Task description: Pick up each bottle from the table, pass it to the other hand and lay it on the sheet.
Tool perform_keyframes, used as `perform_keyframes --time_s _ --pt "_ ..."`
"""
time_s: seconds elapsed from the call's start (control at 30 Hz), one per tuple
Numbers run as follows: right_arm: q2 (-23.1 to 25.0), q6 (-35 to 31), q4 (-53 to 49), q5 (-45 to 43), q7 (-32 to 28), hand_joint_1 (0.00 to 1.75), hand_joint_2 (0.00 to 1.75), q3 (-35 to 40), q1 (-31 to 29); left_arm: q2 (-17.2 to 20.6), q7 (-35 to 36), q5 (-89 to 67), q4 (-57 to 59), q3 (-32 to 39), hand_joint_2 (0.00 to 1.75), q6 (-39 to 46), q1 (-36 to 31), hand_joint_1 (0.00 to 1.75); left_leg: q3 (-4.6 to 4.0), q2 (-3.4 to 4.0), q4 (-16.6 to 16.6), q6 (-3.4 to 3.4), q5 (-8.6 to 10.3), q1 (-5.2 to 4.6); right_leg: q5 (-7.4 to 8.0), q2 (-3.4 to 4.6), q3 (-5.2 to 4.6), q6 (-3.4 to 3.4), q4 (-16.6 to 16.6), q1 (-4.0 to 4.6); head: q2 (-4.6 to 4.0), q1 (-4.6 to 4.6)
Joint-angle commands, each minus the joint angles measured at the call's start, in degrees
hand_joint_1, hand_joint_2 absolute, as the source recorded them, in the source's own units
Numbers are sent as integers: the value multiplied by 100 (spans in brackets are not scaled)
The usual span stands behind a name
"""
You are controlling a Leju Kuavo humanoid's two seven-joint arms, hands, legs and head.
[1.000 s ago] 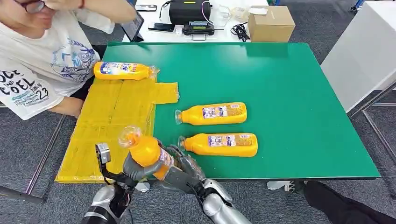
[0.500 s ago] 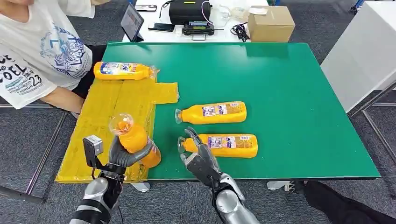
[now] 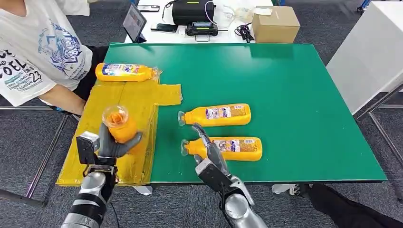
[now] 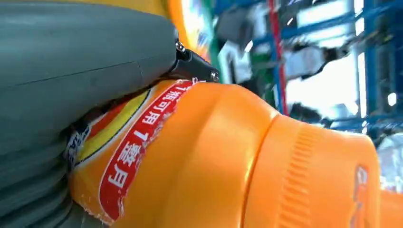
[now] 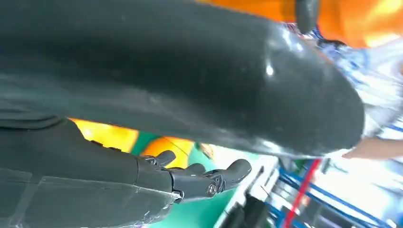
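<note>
Four orange bottles are visible in the head view. One, the held bottle (image 3: 119,127), sits in the lower left of the frame, gripped upright by the left hand (image 3: 110,145), cap toward the camera, above the yellow sheet (image 3: 119,102). A second bottle (image 3: 125,72) lies on its side at the far end of that sheet, in the upper left. Two more lie on their sides on the green table (image 3: 285,95) near the centre: the upper bottle (image 3: 216,115) and, just below it, the lower bottle (image 3: 224,147), both with caps pointing left.

The right hand (image 3: 208,153) rises from the bottom centre of the frame, fingers spread apart and holding nothing, overlapping the cap end of the lower bottle; whether it touches it cannot be told.

The left wrist view shows, close up, what the head view cannot: the held bottle's ribbed orange cap (image 4: 323,180) and a label band with red and white characters, with the grey thumb (image 4: 85,61) pressed across the body. The right wrist view shows the right hand's dark fingers (image 5: 199,178) extended with nothing in them.

A person in a white printed T-shirt (image 3: 33,52) sits at the upper left beside the sheet. Beyond the table, along the top edge, stand a cardboard box (image 3: 275,23), a black device (image 3: 192,12) and a tablet (image 3: 134,23)
</note>
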Motion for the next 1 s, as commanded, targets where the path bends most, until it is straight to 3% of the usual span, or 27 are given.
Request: perform_keyframes --time_s 0.03,0.2,0.33,0.7,1.0 --pt "-134 -27 -373 -316 8 0 0 -278 72 105 -39 -113 -721 275 175 226 -308 175 22 1 7 -6 -16 9 -15 -4 26 -10 3 10 0 0" --pt "-85 -44 -654 -417 -288 0 0 -266 118 156 -75 -731 -805 96 175 815 -444 175 12 -1 4 -6 -8 5 -8 -4 15 -9 2 6 0 0" --pt "-19 -96 -1117 -693 -438 0 0 -400 221 343 109 -2042 -334 -86 175 1778 -675 175 10 -7 3 -6 -6 1 -9 -10 12 -9 4 3 0 0" --pt "-15 -89 -1180 -757 -453 0 0 -430 238 378 110 -2278 -95 -71 175 1899 -765 175 39 -2 0 -8 -17 6 -18 -7 43 -12 -2 7 0 0" --pt "33 -199 -2167 -874 -824 0 0 -404 424 831 1551 -5627 2453 -432 175 2817 -1522 175 26 -1 -6 -7 -4 0 -7 -4 25 -9 -2 1 0 -2"
